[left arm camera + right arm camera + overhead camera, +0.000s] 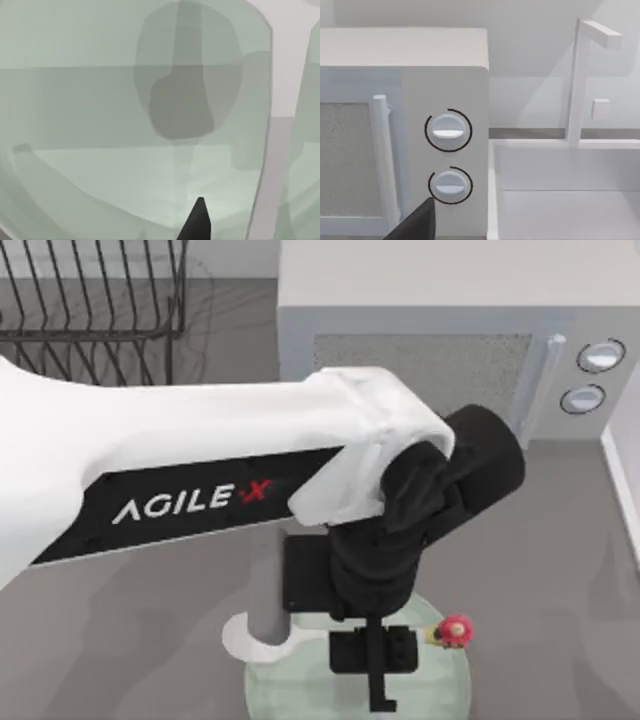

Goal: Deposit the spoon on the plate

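Note:
The pale mint-green plate [300,690] lies at the table's front centre. The white spoon [252,638] rests with its bowl at the plate's left rim, and its handle runs right across the plate, under my left gripper. My left arm reaches across the table, and my left gripper [380,692] points down over the middle of the plate, just right of the spoon's bowl. In the left wrist view the plate [90,100] is very close, with the left gripper [198,222] low over it and a dark shadow on the glaze. My right gripper [415,222] is parked off to the right, facing the microwave.
A small pink and red object [455,630] sits at the plate's right rim. The white microwave [430,300] stands behind, with two dials [448,131]. A wire dish rack [90,300] is at the back left. A white sink with a tap [580,75] lies to the right.

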{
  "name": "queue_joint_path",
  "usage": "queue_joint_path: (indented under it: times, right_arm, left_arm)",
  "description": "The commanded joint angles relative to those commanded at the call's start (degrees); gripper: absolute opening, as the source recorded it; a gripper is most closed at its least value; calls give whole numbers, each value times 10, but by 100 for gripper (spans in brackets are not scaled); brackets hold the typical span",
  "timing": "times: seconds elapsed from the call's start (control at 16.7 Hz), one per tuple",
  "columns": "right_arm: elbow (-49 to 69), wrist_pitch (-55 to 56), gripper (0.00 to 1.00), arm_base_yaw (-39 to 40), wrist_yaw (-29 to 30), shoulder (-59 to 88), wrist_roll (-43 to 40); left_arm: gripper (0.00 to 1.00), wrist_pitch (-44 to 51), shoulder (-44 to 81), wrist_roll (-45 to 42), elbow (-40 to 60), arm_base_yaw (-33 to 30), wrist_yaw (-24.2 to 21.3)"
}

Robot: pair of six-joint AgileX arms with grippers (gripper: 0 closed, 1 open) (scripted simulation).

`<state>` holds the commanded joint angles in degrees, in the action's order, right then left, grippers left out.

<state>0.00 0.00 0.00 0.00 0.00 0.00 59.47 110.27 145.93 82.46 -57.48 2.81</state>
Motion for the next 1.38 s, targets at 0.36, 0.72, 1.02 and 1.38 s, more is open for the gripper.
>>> queue_joint_path:
  times: [0.36,0.72,1.02,1.38]
  right_arm:
    - [0,0,100,0,0,0,0]
    - [0,0,100,0,0,0,0]
    - [0,0,100,0,0,0,0]
    - [0,0,100,0,0,0,0]
  left_arm:
    - [0,-65,-3,0,18,-3,25]
    - [0,-100,-11,-3,12,2,28]
    - [0,-91,-10,-3,-15,5,11]
    - [0,-61,20,-2,-62,4,-12]
